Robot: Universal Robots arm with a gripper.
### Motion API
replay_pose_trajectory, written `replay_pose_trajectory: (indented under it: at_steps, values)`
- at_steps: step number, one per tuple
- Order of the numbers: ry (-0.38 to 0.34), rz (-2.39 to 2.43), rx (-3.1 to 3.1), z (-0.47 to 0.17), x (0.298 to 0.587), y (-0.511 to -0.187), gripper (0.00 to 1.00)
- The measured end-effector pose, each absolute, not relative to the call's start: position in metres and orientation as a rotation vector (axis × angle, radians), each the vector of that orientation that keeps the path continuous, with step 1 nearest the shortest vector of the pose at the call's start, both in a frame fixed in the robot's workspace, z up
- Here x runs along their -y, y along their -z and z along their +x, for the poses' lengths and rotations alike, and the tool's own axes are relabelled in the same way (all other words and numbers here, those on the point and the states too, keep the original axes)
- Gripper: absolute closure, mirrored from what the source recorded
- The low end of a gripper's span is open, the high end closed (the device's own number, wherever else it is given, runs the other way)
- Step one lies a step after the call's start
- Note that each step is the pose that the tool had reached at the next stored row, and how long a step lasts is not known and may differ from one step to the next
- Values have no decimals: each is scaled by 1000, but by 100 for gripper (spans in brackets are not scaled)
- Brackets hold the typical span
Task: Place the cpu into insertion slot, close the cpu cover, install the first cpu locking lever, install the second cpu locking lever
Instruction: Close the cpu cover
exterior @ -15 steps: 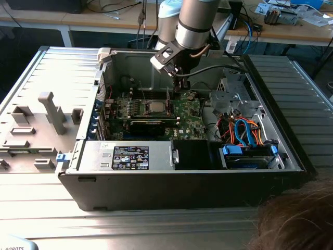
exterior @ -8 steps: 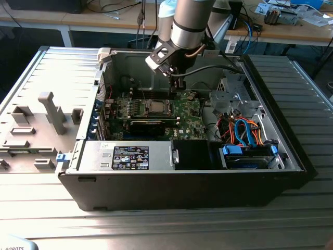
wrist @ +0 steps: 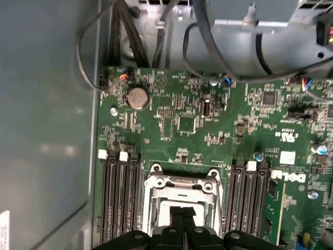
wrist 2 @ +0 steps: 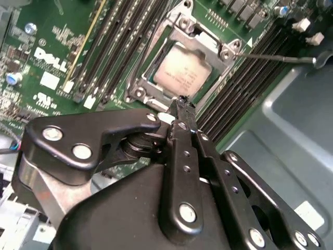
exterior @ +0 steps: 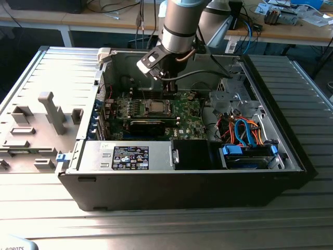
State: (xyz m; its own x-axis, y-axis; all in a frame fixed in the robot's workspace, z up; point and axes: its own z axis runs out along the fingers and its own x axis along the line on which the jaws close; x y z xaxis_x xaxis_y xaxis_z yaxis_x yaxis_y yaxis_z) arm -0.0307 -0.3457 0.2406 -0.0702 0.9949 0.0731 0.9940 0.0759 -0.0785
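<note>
The cpu lies in the insertion slot on the green motherboard. Its pale metal top shows through the window of the silvery cpu cover, which lies flat over it. My gripper is shut, its black fingertips pressed together with nothing between them, just above the socket's edge beside the cpu. In the first wrist view the gripper points down over the cover. A thin metal locking lever sticks out from a socket corner across the memory slots.
The motherboard sits inside an open computer case on a metal table. Black memory slots flank the socket on both sides. Cables and a drive cage fill the exterior view's right. The grey case wall stands close beside the arm.
</note>
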Motion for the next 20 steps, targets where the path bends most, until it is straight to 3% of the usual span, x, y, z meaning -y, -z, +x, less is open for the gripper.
replay_pose_trajectory:
  at_steps: [20]
  values:
    - [-12, -2065, 2223, -66, 346, -211, 89]
